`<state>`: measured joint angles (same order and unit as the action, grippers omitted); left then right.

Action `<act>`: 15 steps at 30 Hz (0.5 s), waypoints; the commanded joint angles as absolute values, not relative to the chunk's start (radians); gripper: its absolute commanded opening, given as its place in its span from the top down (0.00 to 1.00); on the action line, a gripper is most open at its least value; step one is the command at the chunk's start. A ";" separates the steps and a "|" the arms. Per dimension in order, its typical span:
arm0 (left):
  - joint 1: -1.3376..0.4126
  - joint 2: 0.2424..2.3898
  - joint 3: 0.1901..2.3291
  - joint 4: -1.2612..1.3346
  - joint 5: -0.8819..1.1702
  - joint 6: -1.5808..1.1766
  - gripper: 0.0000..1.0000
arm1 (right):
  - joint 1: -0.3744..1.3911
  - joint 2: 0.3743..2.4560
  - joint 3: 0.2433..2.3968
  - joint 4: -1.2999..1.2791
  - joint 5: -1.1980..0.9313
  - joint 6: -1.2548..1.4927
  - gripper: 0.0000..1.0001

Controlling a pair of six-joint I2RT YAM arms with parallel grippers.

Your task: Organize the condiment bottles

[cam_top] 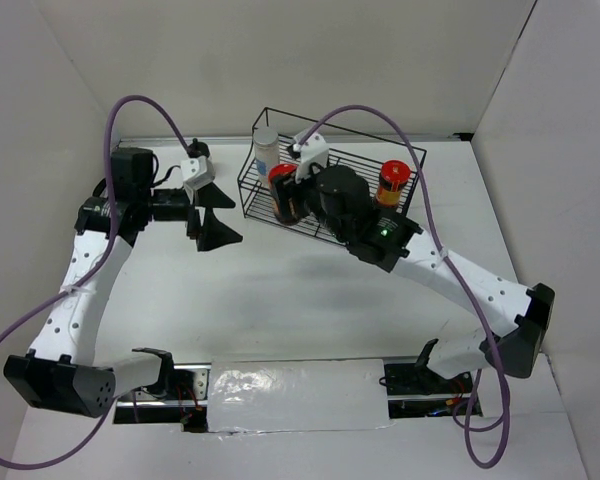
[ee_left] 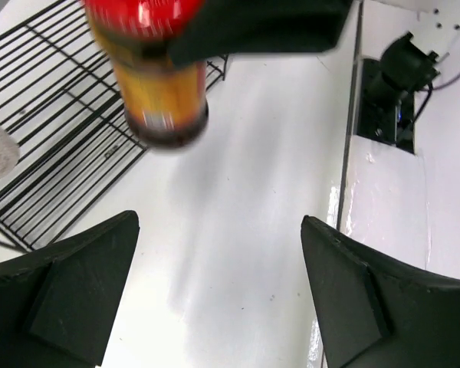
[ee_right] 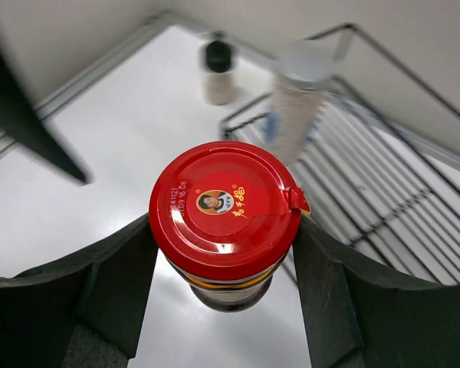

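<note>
The right gripper [ee_right: 224,230] has its two dark fingers [ee_right: 107,284] clamped on either side of a brown jar with a red lid [ee_right: 228,203]. The jar stands upright between them, and the wrist view looks straight down on its lid. In the overhead view this jar sits at the left front corner of the black wire basket [cam_top: 355,175], just above centre of the frame. Whether its base rests on anything I cannot tell. The left gripper [ee_left: 218,222] has its jaws wide apart with only bare white table [cam_top: 280,290] between them. It sits left of the basket, and its fingers point toward the held jar, which shows blurred at the top of the left wrist view. Inside the basket, a white cylinder with a silver-grey cap [cam_top: 266,148] stands upright in the upper left corner, close behind the held jar. A second red-lidded brown jar [cam_top: 392,182] stands upright toward the basket's right end, well apart from the first. A pale bottle with a black cap [ee_right: 217,73] stands on the table outside the basket, beyond its left end. In the overhead view it lies near the left arm's wrist, toward the upper left.
</note>
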<state>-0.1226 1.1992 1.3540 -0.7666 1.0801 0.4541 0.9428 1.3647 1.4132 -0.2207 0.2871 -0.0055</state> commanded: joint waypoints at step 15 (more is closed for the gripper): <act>-0.098 1.178 1.316 -0.597 0.854 0.232 0.01 | 0.621 1.430 1.394 0.097 0.635 0.024 1.00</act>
